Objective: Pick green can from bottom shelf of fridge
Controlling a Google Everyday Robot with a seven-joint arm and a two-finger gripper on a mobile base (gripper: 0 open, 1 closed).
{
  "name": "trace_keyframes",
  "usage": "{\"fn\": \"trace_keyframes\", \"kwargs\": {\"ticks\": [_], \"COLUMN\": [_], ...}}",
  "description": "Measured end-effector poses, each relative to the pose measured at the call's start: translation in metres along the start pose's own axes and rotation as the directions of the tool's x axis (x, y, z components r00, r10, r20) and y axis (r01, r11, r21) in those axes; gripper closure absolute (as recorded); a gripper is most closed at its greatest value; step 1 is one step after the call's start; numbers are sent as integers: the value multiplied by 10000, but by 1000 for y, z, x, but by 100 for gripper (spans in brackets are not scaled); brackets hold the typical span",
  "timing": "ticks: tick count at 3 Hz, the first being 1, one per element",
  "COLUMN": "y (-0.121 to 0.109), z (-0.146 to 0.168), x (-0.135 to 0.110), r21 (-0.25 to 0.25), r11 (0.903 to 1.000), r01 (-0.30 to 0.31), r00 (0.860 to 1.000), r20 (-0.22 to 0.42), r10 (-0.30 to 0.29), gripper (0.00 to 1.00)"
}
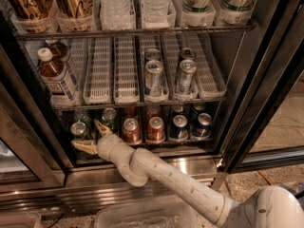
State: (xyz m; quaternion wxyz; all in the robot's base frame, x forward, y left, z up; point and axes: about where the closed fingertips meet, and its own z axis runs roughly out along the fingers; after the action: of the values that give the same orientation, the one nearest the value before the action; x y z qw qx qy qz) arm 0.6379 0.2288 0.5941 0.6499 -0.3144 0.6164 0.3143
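The fridge [266, 80] stands open, with a shiny steel base panel [190, 167]. On the bottom shelf [142, 142] a green can [78, 129] stands at the front left. Two more green cans [109, 115] stand beside and behind it. My gripper [90, 137] is at the shelf's front left. It is open, with one tan finger [101, 127] to the right of the front green can and the other [82, 146] just below it. It holds nothing. My white arm [161, 175] reaches in from the lower right.
Red-brown cans [131, 129] and dark blue cans [179, 126] fill the shelf's middle and right. Above is a white-laned rack with tall silver cans [153, 77] and brown bottles [56, 77]. Black door frames [251, 94] flank the opening. A clear bin [142, 218] sits on the floor.
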Motion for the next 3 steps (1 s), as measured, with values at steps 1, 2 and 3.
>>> {"fn": "trace_keyframes", "kwargs": {"ticks": [1,2,3], "y": [2,5,10], "z": [0,2,4], "x": [0,1,2], "r21": [-20,-89,-173], "r11": [10000,10000,9998], "r01": [5,10,18], "r00": [10000,10000,10000], "r20": [-17,-58,-84], "r10": [-5,-10,-20], "gripper": [23,23,43]}}
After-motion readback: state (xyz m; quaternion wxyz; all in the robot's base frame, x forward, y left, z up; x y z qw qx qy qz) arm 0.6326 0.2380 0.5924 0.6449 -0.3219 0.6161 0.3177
